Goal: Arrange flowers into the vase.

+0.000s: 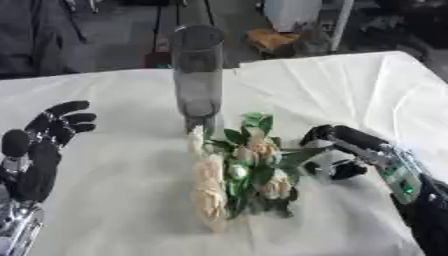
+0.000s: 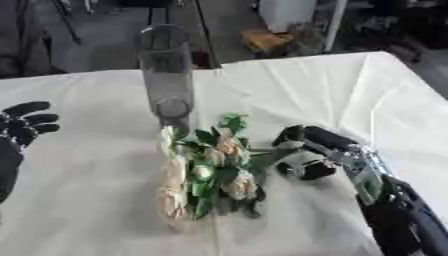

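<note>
- The table (image 1: 105,210), under a white cloth, fills most of both views, and everything for the job sits near its middle.
- The vase (image 1: 198,75) is a tall clear cylinder standing upright toward the far side, with nothing in it as far as I can see.
- The flowers (image 1: 236,167) are a bunch of cream blooms and green leaves lying flat on the cloth just in front of the vase, so nothing's been arranged yet. Looks like we're at the pick-up step.
- The right hand (image 1: 337,150) comes in from the lower right and sits right against the right side of the bunch, fingers curled in toward the leaves. I honestly can't tell if it has hold of a stem or is just touching.
- The left hand (image 1: 48,135) idles at the left edge, fingers up and relaxed, holding nothing, well apart from the flowers.
- Next move, I'd guess: get a proper hold on a stem, lift, tip it upright and line it up over the vase's wide mouth. Bumping that tall vase seems like the main risk.
</note>
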Tool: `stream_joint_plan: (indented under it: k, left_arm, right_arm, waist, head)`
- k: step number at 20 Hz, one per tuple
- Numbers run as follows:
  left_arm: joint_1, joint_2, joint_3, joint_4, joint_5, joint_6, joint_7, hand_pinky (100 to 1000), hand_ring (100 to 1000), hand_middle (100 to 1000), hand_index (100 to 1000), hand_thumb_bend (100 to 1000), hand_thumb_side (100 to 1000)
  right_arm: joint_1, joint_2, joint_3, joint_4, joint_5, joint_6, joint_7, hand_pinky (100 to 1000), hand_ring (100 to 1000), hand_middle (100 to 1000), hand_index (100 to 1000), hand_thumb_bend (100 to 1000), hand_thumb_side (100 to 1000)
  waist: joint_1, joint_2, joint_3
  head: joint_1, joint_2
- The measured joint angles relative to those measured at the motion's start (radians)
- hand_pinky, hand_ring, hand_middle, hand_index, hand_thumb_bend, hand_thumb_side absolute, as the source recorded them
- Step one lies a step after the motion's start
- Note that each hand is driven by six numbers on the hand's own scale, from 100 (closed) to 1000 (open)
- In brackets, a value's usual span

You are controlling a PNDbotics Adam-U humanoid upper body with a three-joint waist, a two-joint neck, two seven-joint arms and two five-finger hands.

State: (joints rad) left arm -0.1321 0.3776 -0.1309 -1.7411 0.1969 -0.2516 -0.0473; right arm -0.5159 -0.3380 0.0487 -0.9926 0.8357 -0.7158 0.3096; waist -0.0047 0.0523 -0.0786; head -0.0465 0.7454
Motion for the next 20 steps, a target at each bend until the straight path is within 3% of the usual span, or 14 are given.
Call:
stream_joint_plan:
  k: [20]
  left_arm:
    - [-0.001, -0.008, 0.0, 0.001, 0.0, 0.0, 0.0, 765, 756, 771, 800, 852, 974]
  right_arm:
    - [0.006, 0.01, -0.018, -0.018, 0.04, 0.027, -0.041, 792, 788, 726, 803, 332, 254]
  waist:
    - [0.001, 0.002, 0.003]
  head:
    - [0.0, 0.0]
